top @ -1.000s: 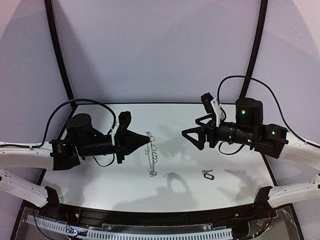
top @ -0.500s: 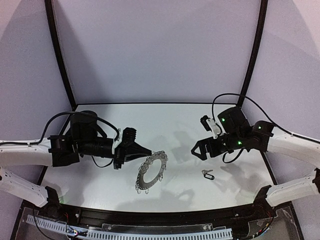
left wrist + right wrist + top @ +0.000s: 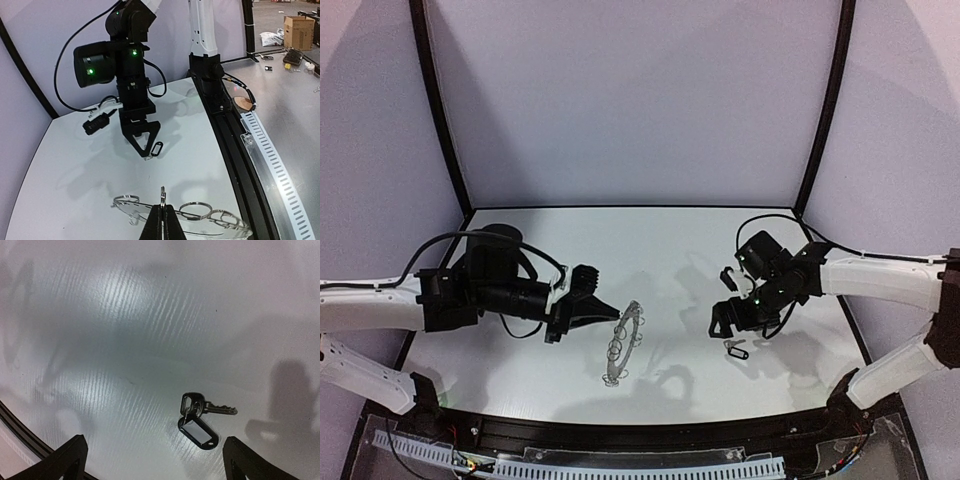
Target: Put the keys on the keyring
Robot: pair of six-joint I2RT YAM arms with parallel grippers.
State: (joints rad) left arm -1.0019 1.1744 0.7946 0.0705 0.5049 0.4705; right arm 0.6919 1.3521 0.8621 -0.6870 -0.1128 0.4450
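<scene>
The keyring (image 3: 624,341), a flat grey ring fringed with wire loops, hangs tilted above the table left of centre. My left gripper (image 3: 617,317) is shut on one small loop at its rim. In the left wrist view the shut fingertips (image 3: 163,212) pinch that loop, and the keyring (image 3: 197,224) stretches out flat to both sides. The keys (image 3: 735,349), one small key with a dark oblong tag (image 3: 199,432), lie on the table at the right. My right gripper (image 3: 722,322) hovers just above them, open, its fingers (image 3: 64,461) wide to either side of the keys (image 3: 206,408).
The white table (image 3: 670,240) is bounded by a black frame, with purple walls behind. A black rail with cable ducting (image 3: 260,150) runs along the near edge. Boxes and clutter (image 3: 295,30) lie outside the table.
My left gripper turned, swinging the keyring from broad face showing to more edge-on. My right arm came down and in towards the keys, still open.
</scene>
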